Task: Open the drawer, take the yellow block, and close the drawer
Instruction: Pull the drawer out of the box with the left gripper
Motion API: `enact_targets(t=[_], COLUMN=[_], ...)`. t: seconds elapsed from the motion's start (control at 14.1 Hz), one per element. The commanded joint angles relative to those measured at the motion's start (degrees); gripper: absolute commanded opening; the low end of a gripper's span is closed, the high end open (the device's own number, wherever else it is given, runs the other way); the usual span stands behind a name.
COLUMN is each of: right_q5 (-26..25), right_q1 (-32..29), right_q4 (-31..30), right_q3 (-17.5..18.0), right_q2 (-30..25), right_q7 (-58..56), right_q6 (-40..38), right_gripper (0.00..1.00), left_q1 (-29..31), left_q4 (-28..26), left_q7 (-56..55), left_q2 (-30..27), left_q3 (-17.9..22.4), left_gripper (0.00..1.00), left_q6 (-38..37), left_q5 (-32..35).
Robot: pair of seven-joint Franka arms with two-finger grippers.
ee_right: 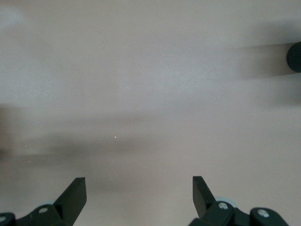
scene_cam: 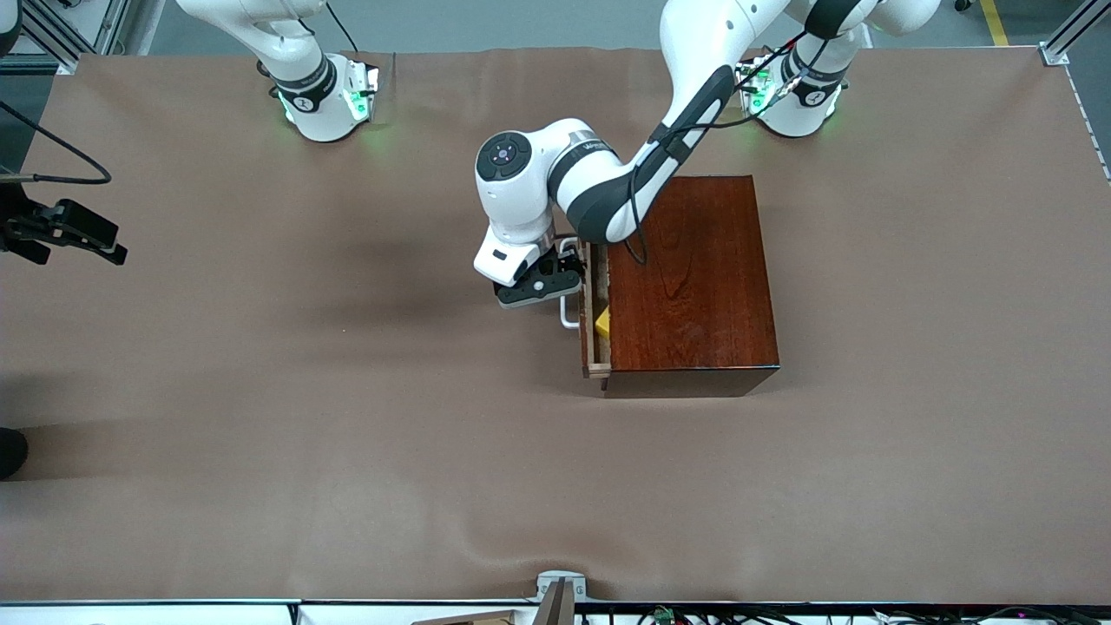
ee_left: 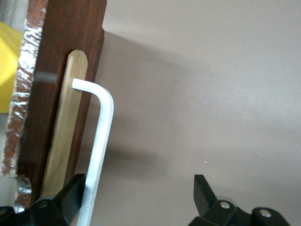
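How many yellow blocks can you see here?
1: the yellow block lies in the slightly opened drawer, beside the white handle. More may be hidden deeper in the wooden box.

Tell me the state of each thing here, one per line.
drawer: pulled out slightly, handle between the open jaws
yellow block: lying in the drawer, untouched
left gripper: open, at the drawer handle
right gripper: open, waiting over bare table
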Motion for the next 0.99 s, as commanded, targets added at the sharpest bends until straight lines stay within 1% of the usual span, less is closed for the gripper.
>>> enact_targets(t=[0.0, 0.92], right_q5=[-0.4, -0.4], right_q1=[-0.3, -0.3], right_q4=[-0.8, -0.8], right_q3=[0.3, 0.3], right_q2=[-0.9, -0.9], right_q7=[-0.2, -0.2], right_q6=[-0.2, -0.1], right_gripper=[1.0, 1.0], left_q1=[-0.7, -2.1], left_q4=[1.9, 2.0], left_q7=[-2.0, -2.9], left_q2=[2.1, 2.3], left_q3=[-0.5, -0.5], left_gripper=[1.0, 1.0], left_q6=[3.2, 10.2], left_q5=[1.1, 0.2])
